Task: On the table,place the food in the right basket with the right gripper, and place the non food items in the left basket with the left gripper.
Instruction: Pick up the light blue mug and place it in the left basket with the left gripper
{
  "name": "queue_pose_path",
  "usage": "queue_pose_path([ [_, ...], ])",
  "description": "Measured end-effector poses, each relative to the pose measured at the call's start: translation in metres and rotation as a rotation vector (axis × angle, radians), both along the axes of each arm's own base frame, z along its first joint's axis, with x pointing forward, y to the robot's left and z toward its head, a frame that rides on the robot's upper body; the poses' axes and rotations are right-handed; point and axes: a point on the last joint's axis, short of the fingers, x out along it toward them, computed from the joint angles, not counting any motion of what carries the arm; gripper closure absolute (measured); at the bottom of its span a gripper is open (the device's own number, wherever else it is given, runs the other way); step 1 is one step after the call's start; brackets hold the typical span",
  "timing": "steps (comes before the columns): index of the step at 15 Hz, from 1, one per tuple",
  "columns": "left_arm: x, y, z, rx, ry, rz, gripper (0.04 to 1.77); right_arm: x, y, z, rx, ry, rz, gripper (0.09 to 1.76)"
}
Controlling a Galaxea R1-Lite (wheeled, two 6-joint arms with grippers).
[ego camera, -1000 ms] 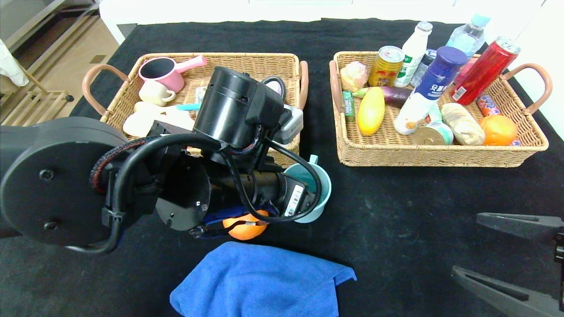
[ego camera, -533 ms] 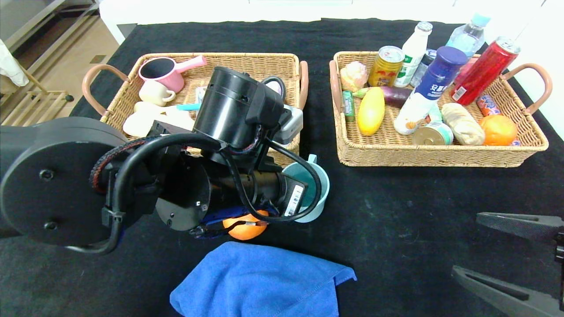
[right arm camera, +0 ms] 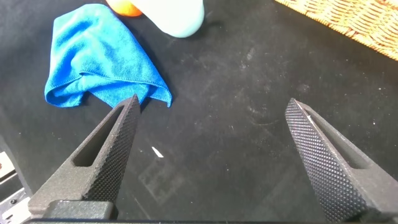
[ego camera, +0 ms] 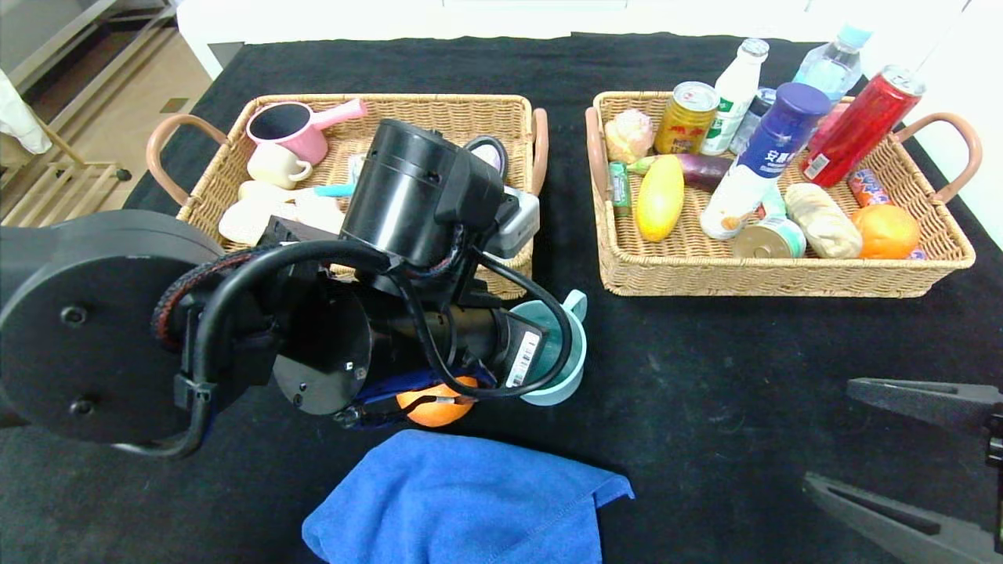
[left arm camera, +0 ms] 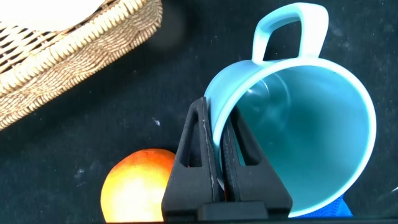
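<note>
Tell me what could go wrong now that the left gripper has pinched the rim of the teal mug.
1. The left gripper is shut on only the thin wall of the teal mug, which sits tilted; it might slip or swing during a lift.
2. The orange lies right beside the fingers, so a move could nudge it rolling across the table.
3. The left basket already looks crowded, so the mug may land on other items.
The right gripper hangs open, apart from all this.

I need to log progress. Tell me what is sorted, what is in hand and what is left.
Done: the right basket holds the white-and-blue bottle and an orange; the left basket already holds several items. In hand: the left gripper is shut on the teal mug rim, the mug tilted. Left: the orange fruit and blue towel on the table. The right gripper waits open.
</note>
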Motion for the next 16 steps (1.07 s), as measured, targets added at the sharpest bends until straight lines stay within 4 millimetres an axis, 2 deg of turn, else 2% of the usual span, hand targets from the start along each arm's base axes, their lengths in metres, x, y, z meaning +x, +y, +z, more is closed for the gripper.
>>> queue_pose_path([
  [11,-0.004,-0.001,0.0,0.002,0.002,-0.009,1.63,0.0,0.0,-0.001,-0.002,0.002,0.001,0.14],
  [16,-0.015,0.009,0.017,-0.06,-0.022,-0.009,1.63,-0.002,0.0,-0.001,-0.001,-0.001,0.008,0.14],
])
